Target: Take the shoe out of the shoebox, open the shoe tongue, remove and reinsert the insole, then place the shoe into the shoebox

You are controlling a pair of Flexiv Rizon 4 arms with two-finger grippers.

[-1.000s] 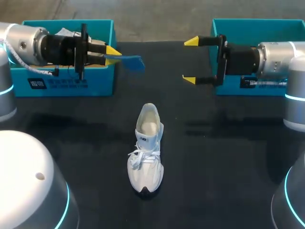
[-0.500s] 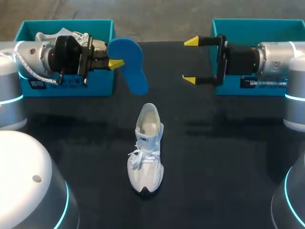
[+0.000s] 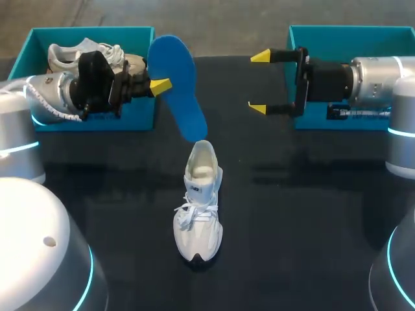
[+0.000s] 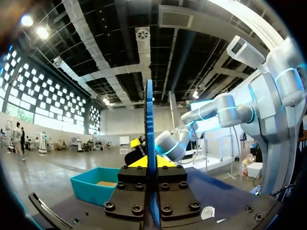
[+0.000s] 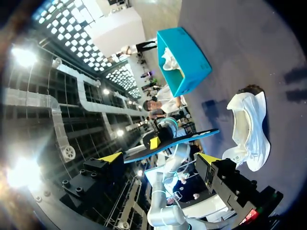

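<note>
Left tool [image 3: 160,85] grips insole [image 3: 179,91] (tip near shoe [image 3: 200,207]).

A black table [image 3: 311,214] is lying before me. A second white shoe [image 3: 68,55] is lying in the teal box [image 3: 139,113] at the table's far left corner; another teal box [image 3: 350,35] is sitting at its far right corner.

The right hand [image 5: 160,158], fingers [image 5: 111,157] spread, faces a blue insole [image 5: 192,138] gripped by the left hand [image 5: 154,143], near the white shoe [image 5: 249,129].
</note>
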